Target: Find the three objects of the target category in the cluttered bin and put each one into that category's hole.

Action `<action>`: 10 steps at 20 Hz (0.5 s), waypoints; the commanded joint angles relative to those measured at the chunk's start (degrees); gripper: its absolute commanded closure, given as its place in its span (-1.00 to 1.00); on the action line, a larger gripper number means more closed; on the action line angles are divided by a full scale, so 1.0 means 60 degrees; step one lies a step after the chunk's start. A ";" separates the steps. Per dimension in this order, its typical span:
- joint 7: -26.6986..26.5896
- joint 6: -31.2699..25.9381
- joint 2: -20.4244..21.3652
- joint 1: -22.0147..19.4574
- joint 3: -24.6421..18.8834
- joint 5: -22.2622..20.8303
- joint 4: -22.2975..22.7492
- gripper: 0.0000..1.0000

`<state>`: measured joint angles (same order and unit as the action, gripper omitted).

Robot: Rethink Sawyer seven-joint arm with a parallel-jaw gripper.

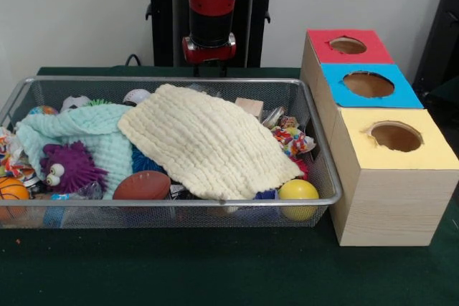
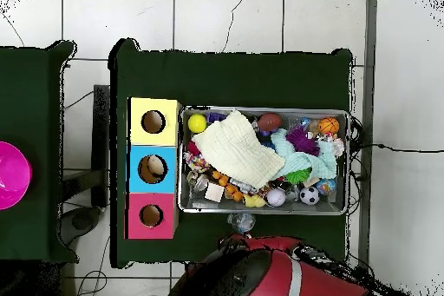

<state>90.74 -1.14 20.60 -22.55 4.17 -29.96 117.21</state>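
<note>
Your wire bin (image 1: 326, 198) sits on the green counter (image 1: 215, 270), filling the left and middle of the front view. A soft cream cloth (image 1: 208, 141) and a mint cloth (image 1: 93, 134) lie on top and hide a lot.

The balls look like the things to find. A yellow ball (image 1: 297, 195) sits in the lower right corner of the bin. A brown football (image 1: 142, 185) and an orange basketball (image 1: 11, 193) sit lower left. They look light, round and smooth, so they may roll or slip. Pinch each one across its middle.

The holes are in the box (image 1: 380, 155) at the right.

The gripper (image 1: 209, 69) hangs top middle, behind the bin. Its fingers stand wide open.
</note>
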 commanded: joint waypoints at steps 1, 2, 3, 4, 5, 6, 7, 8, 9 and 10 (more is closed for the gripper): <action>0.0869 0.0460 -0.0548 -0.0384 -0.0267 -0.0262 -0.1658 -1.00; 0.0826 0.0379 -0.0474 -0.0417 -0.0290 -0.0277 -0.1637 -1.00; 0.0791 0.0304 -0.0409 -0.0437 -0.0312 -0.0281 -0.1623 -1.00; 0.0772 0.0257 -0.0347 -0.0444 -0.0316 -0.0284 -0.1605 -1.00; 0.0759 0.0244 -0.0303 -0.0444 -0.0313 -0.0293 -0.1596 -1.00; 0.0745 0.0232 -0.0264 -0.0463 -0.0327 -0.0306 -0.1583 -1.00; 0.0738 0.0237 -0.0242 -0.0495 -0.0339 -0.0327 -0.1557 -1.00; 0.0735 0.0228 -0.0217 -0.0529 -0.0359 -0.0333 -0.1535 -1.00; 0.0728 0.0195 -0.0182 -0.0551 -0.0369 -0.0333 -0.1519 -1.00; 0.0721 0.0162 -0.0146 -0.0574 -0.0380 -0.0333 -0.1503 -1.00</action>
<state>90.74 -1.14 20.65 -23.12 4.16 -30.17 117.21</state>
